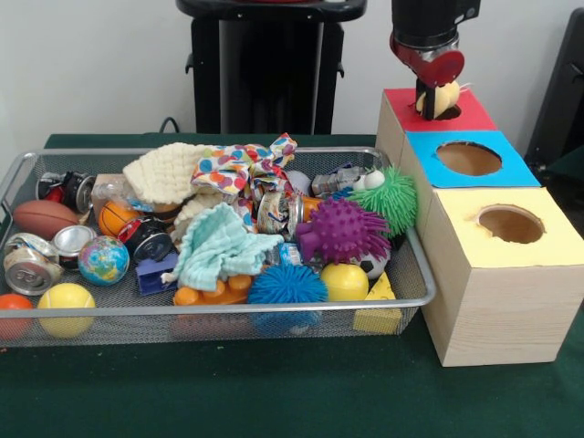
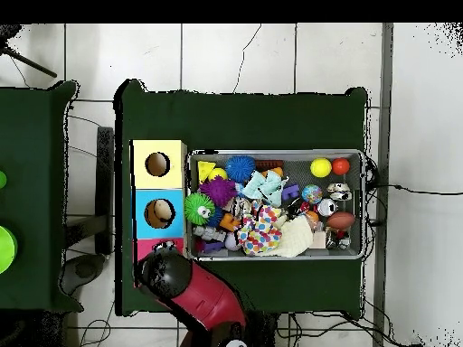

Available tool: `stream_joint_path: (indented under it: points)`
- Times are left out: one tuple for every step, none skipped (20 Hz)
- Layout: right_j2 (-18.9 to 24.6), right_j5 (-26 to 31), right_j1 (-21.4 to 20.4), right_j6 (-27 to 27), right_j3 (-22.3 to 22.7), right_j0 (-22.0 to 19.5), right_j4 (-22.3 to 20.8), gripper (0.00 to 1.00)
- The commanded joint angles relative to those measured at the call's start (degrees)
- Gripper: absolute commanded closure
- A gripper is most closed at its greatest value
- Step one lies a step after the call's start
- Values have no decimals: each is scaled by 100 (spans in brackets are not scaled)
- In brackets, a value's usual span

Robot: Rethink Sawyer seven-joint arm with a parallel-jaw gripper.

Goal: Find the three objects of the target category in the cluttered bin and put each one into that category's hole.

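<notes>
Hanging over the red-surround hole (image 1: 444, 111) on its pale wood box, the red and black claw (image 1: 436, 99) grips a small cream-coloured object (image 1: 443, 99) whose shape cannot be made out, held just above the opening at the far end of the box row. From overhead, the red and black arm (image 2: 194, 294) covers most of that red square, leaving only an edge of it (image 2: 145, 245) showing.

Next along the row sits the blue-surround hole (image 1: 468, 159), and nearest the camera across the table, the yellow-surround hole (image 1: 511, 224); all three top pale wood boxes standing on the dark green table (image 1: 274, 392).

Just beside the boxes lies the long silver wire-mesh tray (image 1: 228, 313), crowded with clutter. At its end nearest the boxes are a green spiky ball (image 1: 394, 196), a purple spiky ball (image 1: 342, 230), a blue spiky ball (image 1: 287, 285), a plain yellow ball (image 1: 345, 282) and a yellow wedge (image 1: 381, 290). Toward the middle, a mint green cloth (image 1: 217, 245), a cream knitted cloth (image 1: 166, 172) and a polka-dot fabric piece (image 1: 239, 166) lie over other items. At the far end from the boxes rest a brown toy football (image 1: 44, 217), crushed metal cans (image 1: 27, 260), a small globe ball (image 1: 103, 260), a second yellow ball (image 1: 66, 301) and an orange ball (image 1: 14, 304) against the rim.
</notes>
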Motion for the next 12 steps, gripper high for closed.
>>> stream_joint_path:
  points:
    - [520,-2162,2206,1407,-275,38,-131,100]
    - [507,-2140,2196,1384,-282,42,-137,100]
    - [457,-2088,2201,1362,-310,86,-129,100]
    - [409,-2057,2209,1324,-338,125,-144,100]
    - [334,-2114,2223,1325,-370,199,-180,100]
    - [253,-2165,2241,1344,-402,285,-193,100]
    - [252,-2205,2243,1361,-401,291,-198,100]
    - [322,-2241,2230,1355,-375,222,-214,100]
    - [446,-2335,2209,1388,-318,102,-235,100]
    - [435,-2287,2191,1376,-313,105,-220,100]
    - [425,-2238,2174,1363,-308,107,-206,100]
    - [420,-2183,2150,1344,-296,103,-199,100]
